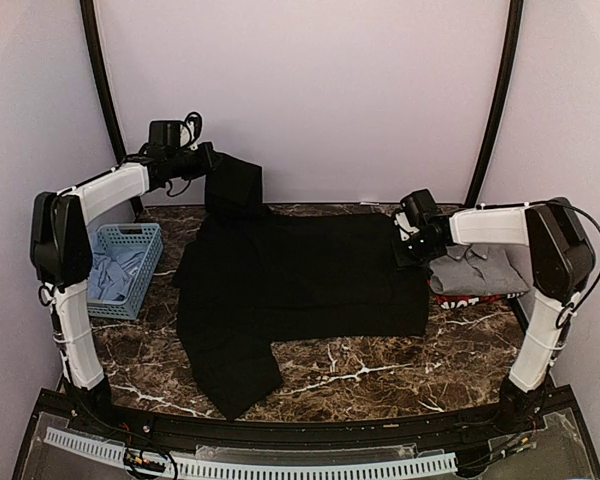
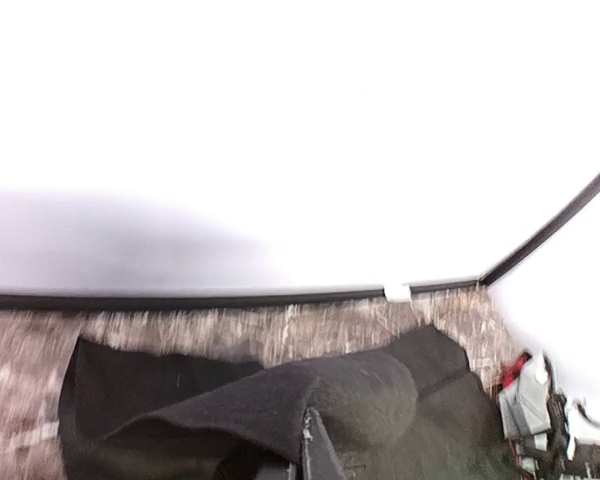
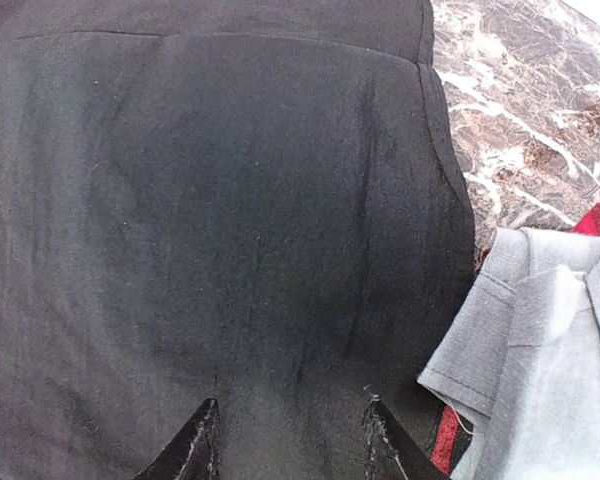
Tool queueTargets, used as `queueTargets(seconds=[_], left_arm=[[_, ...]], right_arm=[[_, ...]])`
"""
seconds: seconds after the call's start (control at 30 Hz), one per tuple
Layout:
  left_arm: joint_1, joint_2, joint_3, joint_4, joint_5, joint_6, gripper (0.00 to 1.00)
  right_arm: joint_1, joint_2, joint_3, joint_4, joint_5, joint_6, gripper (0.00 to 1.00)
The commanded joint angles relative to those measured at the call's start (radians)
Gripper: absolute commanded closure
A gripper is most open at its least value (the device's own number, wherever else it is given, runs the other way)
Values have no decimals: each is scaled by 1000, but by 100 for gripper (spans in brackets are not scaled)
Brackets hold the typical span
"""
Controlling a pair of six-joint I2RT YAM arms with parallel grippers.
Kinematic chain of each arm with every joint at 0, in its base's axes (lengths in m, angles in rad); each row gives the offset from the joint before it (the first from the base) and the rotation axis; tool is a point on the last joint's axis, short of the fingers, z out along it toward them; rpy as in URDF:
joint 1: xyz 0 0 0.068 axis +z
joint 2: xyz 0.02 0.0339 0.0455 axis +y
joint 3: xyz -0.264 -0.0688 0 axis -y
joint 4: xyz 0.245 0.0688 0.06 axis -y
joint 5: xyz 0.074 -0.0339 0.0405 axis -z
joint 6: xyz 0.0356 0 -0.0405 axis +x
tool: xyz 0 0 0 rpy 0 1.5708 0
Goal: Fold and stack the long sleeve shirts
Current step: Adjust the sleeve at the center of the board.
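Note:
The large black shirt [image 1: 300, 275] lies spread over the table, with one sleeve hanging toward the front edge. My left gripper [image 1: 208, 158] is raised at the back left and is shut on the shirt's other sleeve [image 1: 235, 185], which it holds up off the table. In the left wrist view the black cloth [image 2: 280, 400] drapes over my fingers [image 2: 315, 450]. My right gripper [image 1: 412, 240] is open and empty, low over the black shirt's right edge [image 3: 280, 220], its fingertips [image 3: 195, 445] apart. The folded grey shirt [image 1: 477, 268] [image 3: 540, 340] lies on the red-edged shirt [image 1: 460, 298] [image 3: 445, 440] at the right.
A light-blue lattice basket [image 1: 150, 240] holding pale blue cloth stands at the left, beside the left arm. Marble tabletop [image 1: 380, 375] shows in front of the shirt. The back wall and black frame poles stand close behind.

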Motion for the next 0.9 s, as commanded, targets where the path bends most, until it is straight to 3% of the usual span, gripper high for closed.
queueTargets(seconds=[0.0, 0.3, 0.47, 0.53, 0.6, 0.67, 0.87], left_arm=[[26, 141, 122, 126, 45, -50, 100], [40, 398, 205, 116, 44, -56, 100], [43, 427, 191, 36, 26, -43, 90], [44, 408, 186, -6, 10, -23, 69], [45, 364, 162, -10, -18, -2, 56], [45, 304, 120, 2, -58, 16, 29], [45, 123, -4, 7, -184, 61, 10]], right_arm=[[5, -47, 7, 3, -15, 0, 55], [16, -52, 0, -8, -26, 9, 55], [36, -52, 7, -14, -25, 9, 53], [54, -67, 1, -14, -19, 6, 52], [76, -85, -11, -14, -11, 8, 52], [101, -109, -32, -14, -7, 14, 52], [178, -185, -129, -7, -5, 50, 51]])
